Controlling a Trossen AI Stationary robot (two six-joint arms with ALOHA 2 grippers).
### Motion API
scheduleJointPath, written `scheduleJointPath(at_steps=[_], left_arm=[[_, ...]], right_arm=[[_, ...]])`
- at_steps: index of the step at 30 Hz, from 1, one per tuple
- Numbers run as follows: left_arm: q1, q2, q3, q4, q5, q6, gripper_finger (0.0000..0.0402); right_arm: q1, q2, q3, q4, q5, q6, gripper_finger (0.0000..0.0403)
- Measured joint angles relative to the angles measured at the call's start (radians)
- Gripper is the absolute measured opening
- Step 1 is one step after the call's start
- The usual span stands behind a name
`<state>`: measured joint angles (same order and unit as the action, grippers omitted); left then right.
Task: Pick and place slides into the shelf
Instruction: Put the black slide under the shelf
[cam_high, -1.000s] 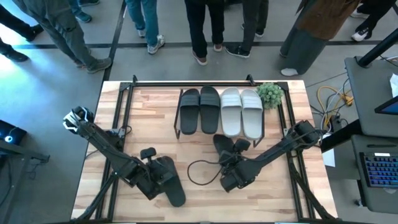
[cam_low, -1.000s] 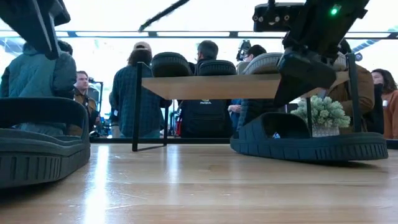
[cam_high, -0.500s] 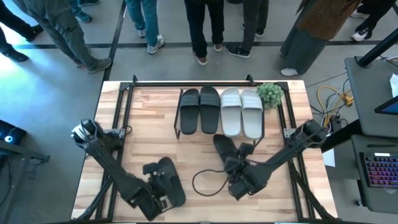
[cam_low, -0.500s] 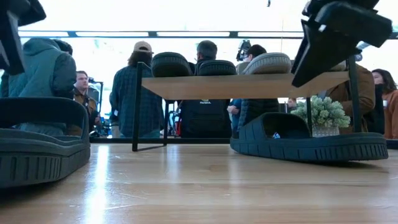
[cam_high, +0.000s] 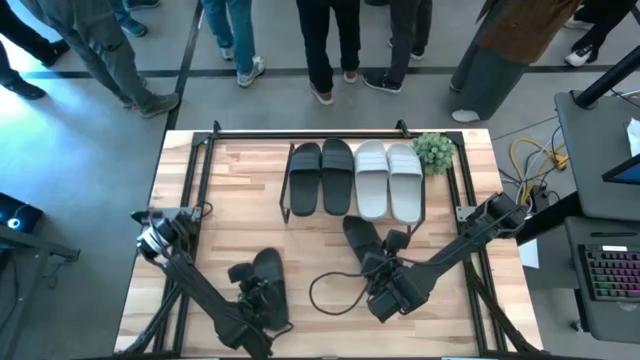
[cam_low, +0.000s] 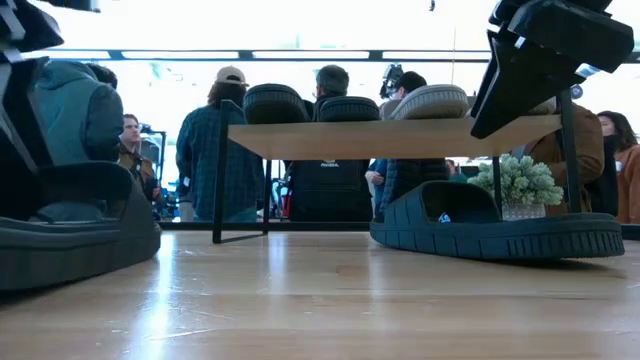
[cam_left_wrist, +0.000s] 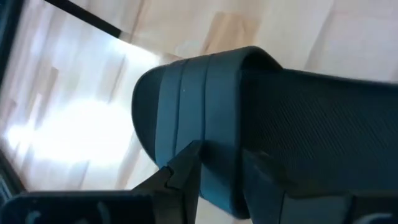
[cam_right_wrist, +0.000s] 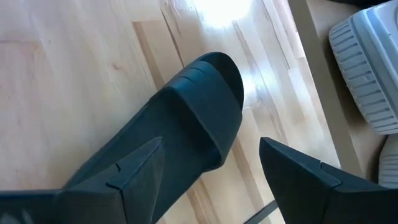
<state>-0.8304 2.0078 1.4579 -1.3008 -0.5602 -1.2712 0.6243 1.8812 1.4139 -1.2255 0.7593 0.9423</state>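
Left tool (cam_high: 262, 305) is sitting low at the near edge of the worktop (cam_high: 230, 215), its fingers (cam_left_wrist: 186, 168) closing narrow on the strap of a black slide (cam_high: 270, 285) that is lying flat under it. Right tool (cam_high: 392, 290) is hanging above the worktop with fingers (cam_right_wrist: 140, 165) spread wide, gripping nothing; a second black slide (cam_high: 360, 240) is lying just ahead of it. Beyond both tools, the shelf (cam_low: 390, 138) is carrying two black slides (cam_high: 320, 175) and two pale slides (cam_high: 388, 178) side by side. A small plant (cam_high: 434, 151) is standing beside the shelf.

Two dark jointed arms, a black cable (cam_high: 325, 285) looping beside one.
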Motion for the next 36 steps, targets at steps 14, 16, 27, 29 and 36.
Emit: scheduleJointPath(at_steps=[14, 16, 27, 29, 36], left_arm=[[0.014, 0.023, -0.027, -0.031, -0.128, 0.021, 0.0006], [0.015, 0.018, -0.035, -0.031, -0.133, 0.021, 0.0003], [0.006, -0.045, -0.042, 0.205, -0.202, 0.295, 0.0001], [0.01, -0.054, -0.043, 0.256, -0.233, 0.376, 0.0001], [0.137, -0.06, -0.081, 0.291, -0.304, 0.527, 0.0]], right_arm=[[0.026, -0.002, 0.069, -0.001, 0.058, 0.033, 0.0233], [0.031, -0.002, 0.087, -0.003, 0.074, 0.034, 0.023], [0.064, -0.002, 0.197, -0.233, 0.197, 0.282, 0.0224], [0.078, -0.003, 0.22, -0.334, 0.209, 0.389, 0.0224], [0.103, -0.033, 0.219, -0.347, 0.206, 0.468, 0.0224]])
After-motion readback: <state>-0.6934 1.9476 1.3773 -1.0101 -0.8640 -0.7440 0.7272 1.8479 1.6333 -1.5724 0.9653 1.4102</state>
